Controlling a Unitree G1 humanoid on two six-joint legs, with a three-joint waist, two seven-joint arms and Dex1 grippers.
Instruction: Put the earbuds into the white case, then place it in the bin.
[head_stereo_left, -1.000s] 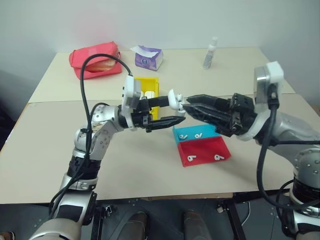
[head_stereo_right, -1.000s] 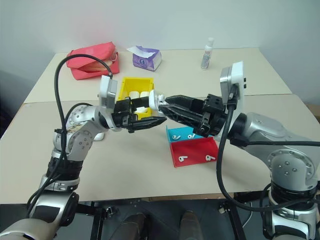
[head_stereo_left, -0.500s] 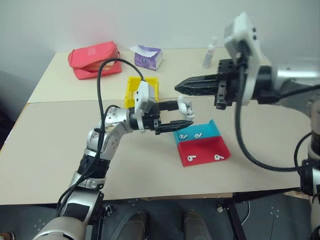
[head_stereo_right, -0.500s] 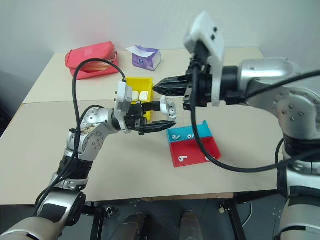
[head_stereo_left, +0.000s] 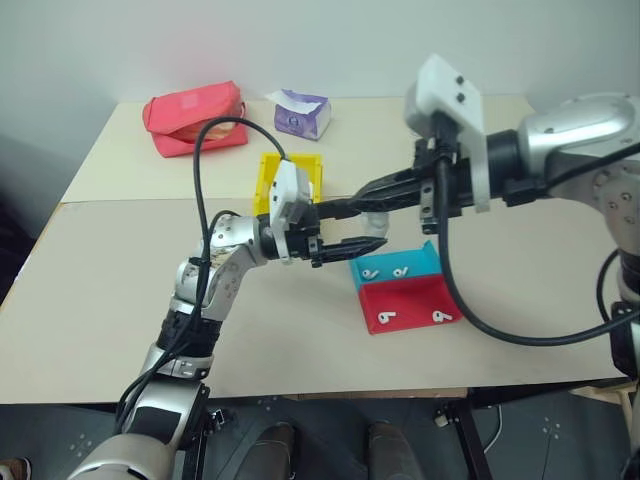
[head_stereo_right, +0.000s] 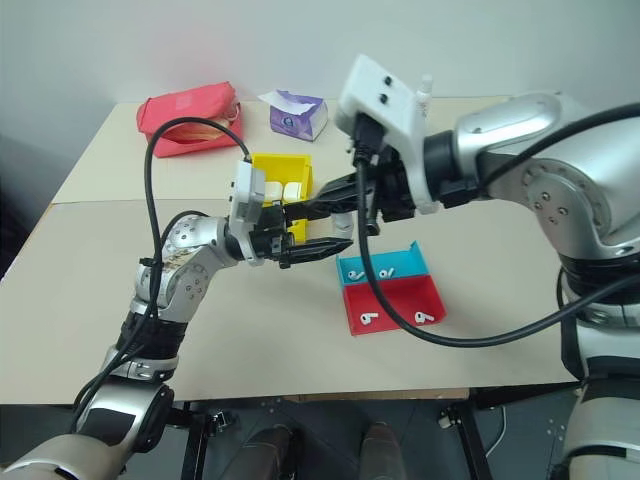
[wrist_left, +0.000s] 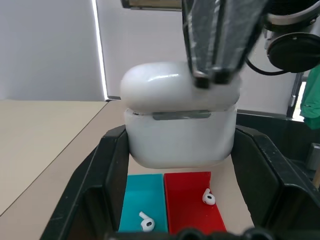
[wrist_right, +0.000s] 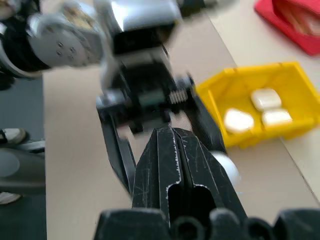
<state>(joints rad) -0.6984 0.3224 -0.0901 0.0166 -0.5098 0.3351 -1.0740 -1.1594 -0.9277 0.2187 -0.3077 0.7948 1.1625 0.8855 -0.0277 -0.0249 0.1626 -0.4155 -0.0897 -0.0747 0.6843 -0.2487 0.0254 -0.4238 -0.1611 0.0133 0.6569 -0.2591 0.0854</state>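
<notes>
Left end effector (head_stereo_left: 365, 229) gripped the case (wrist_left: 180, 122) upright above the table (head_stereo_left: 100, 300); right end effector (wrist_left: 210, 79), pinched closed, pressed its lid, likely to shut it.

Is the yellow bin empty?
No, the yellow bin already has three white cases lying inside it.
</notes>
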